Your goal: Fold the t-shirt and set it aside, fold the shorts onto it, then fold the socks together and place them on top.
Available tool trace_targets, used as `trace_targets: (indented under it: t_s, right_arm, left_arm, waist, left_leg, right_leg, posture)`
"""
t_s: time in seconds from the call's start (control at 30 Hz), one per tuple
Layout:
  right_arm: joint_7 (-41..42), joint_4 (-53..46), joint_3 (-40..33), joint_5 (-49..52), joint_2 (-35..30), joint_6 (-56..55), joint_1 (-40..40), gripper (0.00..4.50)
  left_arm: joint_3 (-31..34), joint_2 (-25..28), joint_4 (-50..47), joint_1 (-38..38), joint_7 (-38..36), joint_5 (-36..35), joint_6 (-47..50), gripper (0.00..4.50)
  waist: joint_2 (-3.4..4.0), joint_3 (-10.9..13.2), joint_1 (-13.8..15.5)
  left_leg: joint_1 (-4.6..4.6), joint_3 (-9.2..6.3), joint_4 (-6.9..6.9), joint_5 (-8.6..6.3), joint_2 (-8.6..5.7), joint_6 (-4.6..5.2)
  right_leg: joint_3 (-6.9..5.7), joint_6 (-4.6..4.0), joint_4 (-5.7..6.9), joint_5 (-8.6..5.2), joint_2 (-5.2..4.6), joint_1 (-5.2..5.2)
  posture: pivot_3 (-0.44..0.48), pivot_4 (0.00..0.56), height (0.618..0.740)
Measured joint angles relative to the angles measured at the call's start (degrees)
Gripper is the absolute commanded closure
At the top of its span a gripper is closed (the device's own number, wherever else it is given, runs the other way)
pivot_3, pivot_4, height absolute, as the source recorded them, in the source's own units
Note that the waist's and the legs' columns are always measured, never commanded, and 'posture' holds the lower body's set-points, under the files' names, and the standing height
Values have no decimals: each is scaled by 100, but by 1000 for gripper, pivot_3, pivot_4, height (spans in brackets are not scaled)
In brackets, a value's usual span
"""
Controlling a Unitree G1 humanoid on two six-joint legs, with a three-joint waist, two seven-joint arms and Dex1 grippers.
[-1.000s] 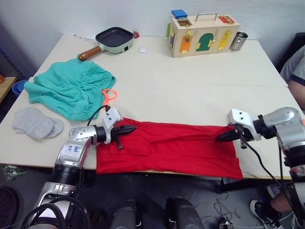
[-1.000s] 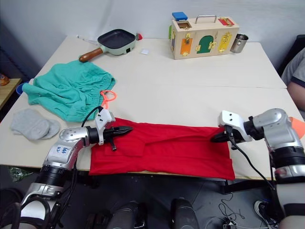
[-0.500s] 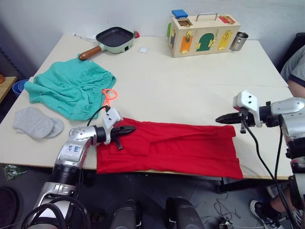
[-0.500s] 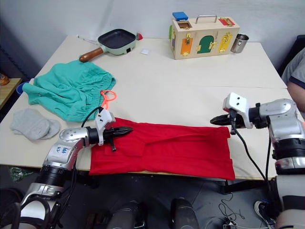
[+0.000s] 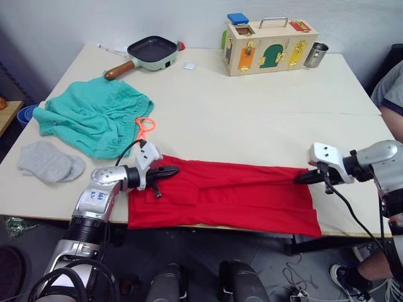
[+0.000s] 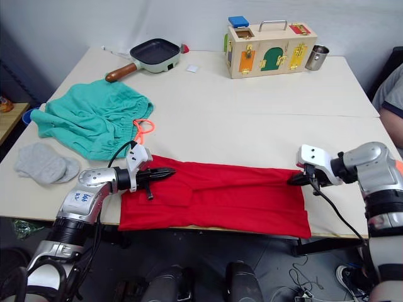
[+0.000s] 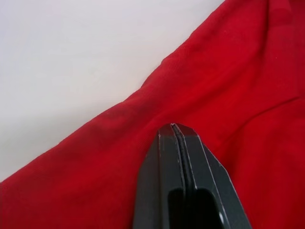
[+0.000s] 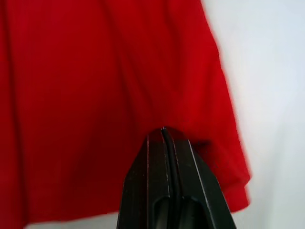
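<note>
The t-shirt (image 5: 227,196) lay along the near edge of the table (image 5: 264,119) as a long, flat red band, its long axis running left to right, with its near hem hanging slightly over the table edge. The cloth was smooth and matte, with a few shallow lengthwise creases and an overlapped flap near the left end.

The left gripper (image 5: 169,170) pointed right along that axis, its two black fingers pressed together, with the tip resting on the cloth at the shirt's far left corner; whether any cloth was pinched between them could not be told. The right gripper (image 6: 296,179) pointed left at the shirt's far right corner, fingers likewise closed, tip against the red fabric, its hold on the cloth equally unclear.

The shorts (image 5: 91,119) lay rumpled and crinkled at the left, teal, with an orange cord (image 5: 144,125) looping out toward the shirt. The socks (image 5: 49,162), soft grey knit, sat overlapped at the near left, apart from both garments.
</note>
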Motion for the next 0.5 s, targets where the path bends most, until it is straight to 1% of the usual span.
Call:
trace_targets:
  t_s: [0.1, 0.2, 0.3, 0.5]
  right_arm:
    - [56, -641, -10, 603, -319, 507, 460, 4484]
    - [59, -901, -243, 1047, -307, 670, 412, 4484]
    - [-7, -823, -394, 1089, -201, 579, 112, 4484]
    - [-149, 42, -398, 825, 349, 35, -558, 4484]
  left_arm:
    - [4, 9, -3, 11, 1, 1, 1, 4500]
    - [7, 7, -3, 17, 1, 1, 2, 4500]
    - [7, 5, -8, 18, -1, 1, 2, 4500]
    - [-4, -8, -7, 17, -18, 3, 10, 4500]
  waist:
    - [0, 0, 9]
    - [0, 0, -40]
    - [0, 0, -57]
    - [0, 0, -23]
  left_leg:
    - [-1, 1, 0, -1, 0, 2]
    - [1, 2, 0, -1, 1, 1]
    - [2, 3, -2, 0, 3, -1]
    - [-1, 4, -1, -1, -1, 1]
  right_leg:
    - [1, 1, -1, 1, -2, -2]
    - [3, 1, 2, 1, -1, -3]
    - [2, 1, 2, 1, 1, -4]
    - [1, 1, -1, 1, 0, -3]
  posture:
    - [0, 150, 740]
    - [0, 150, 740]
    - [0, 150, 740]
    - [0, 150, 740]
